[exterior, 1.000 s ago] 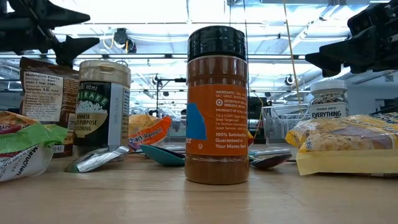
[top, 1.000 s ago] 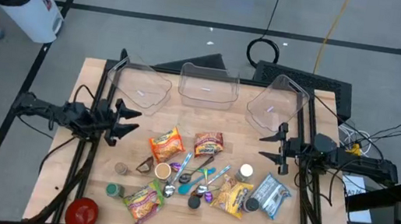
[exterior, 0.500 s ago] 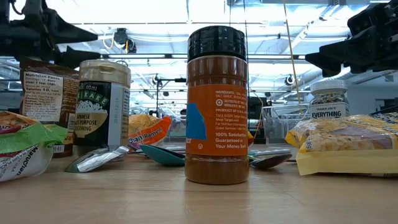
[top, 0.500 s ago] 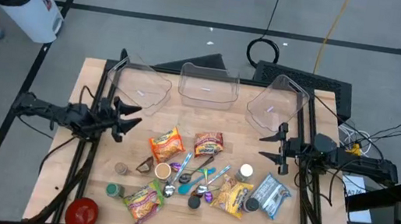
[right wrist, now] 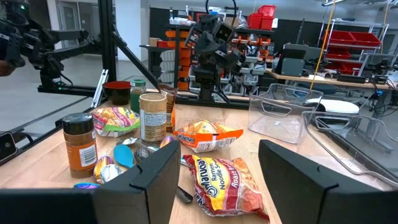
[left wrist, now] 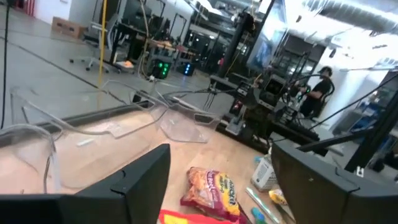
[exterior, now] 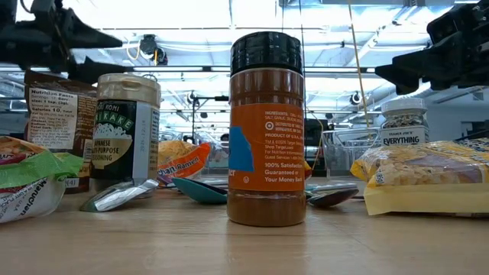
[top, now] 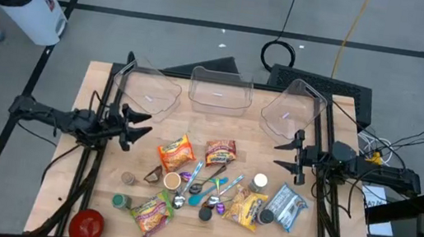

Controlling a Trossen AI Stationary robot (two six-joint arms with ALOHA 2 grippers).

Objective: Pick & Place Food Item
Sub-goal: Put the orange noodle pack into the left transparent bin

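Your left hand (top: 138, 124) has crept a little toward the orange crinkled ramen packet (top: 176, 152) over the last second, fingers spread wide and empty, so the approach looks underway with no grasp yet. That packet lies mid-worktop (top: 96, 177), near the red-and-yellow noodle packet (top: 220, 152). Your right hand (top: 286, 155) waits, half open, unmoved. Clear plastic bins (top: 219, 89) stand behind.
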